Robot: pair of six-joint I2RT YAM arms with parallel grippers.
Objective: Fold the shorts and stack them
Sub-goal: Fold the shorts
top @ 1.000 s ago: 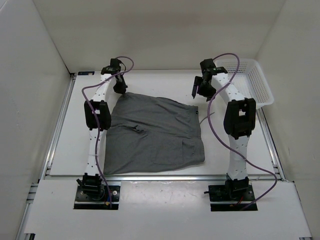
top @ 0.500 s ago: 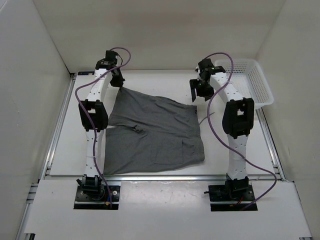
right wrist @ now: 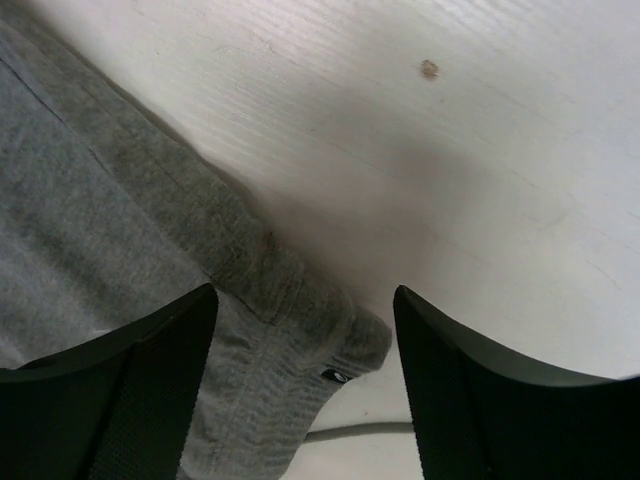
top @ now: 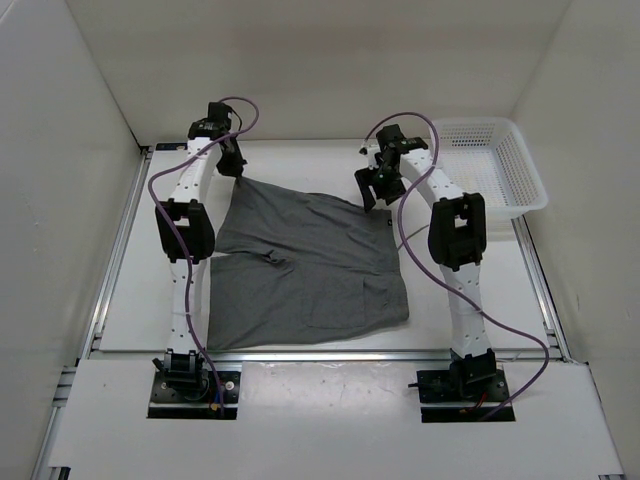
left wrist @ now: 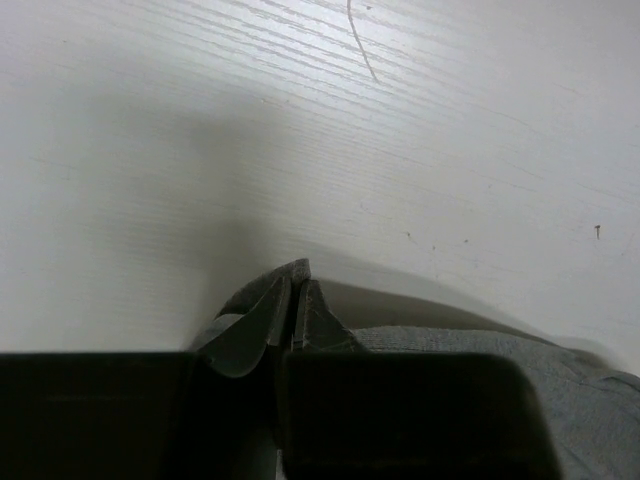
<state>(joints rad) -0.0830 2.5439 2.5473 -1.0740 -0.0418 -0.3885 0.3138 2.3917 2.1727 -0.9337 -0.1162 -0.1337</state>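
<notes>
1. The shorts (top: 305,265) lie spread on the table (top: 140,280), to the left of the white basket (top: 530,205) and apart from it. No part of them is in the basket.
2. The cloth is mostly flat, with a small pucker near its middle. The edge on the basket's side is straight. The corner farthest from the basket is drawn up into a point.
3. The left gripper (top: 238,172) is at that raised corner, on the side of the shorts away from the basket. In the left wrist view its fingers are clamped together on a fold of grey fabric (left wrist: 580,390), and the pinched tip shows just past the left gripper (left wrist: 297,300). Finding: clenched, holding the shorts.
4. The right gripper (top: 372,190) is above the shorts' far corner on the basket's side, left of the basket.
5. In the right wrist view the fingers (right wrist: 130,380) are spread wide. The thicker hemmed band of the shorts (right wrist: 120,200) and its rounded corner lie below, between them. Nothing is pinched. Finding: released, holding nothing. Whether the fingertips touch the cloth cannot be told.
6. A small dark tab (right wrist: 335,377) shows on that corner.
</notes>
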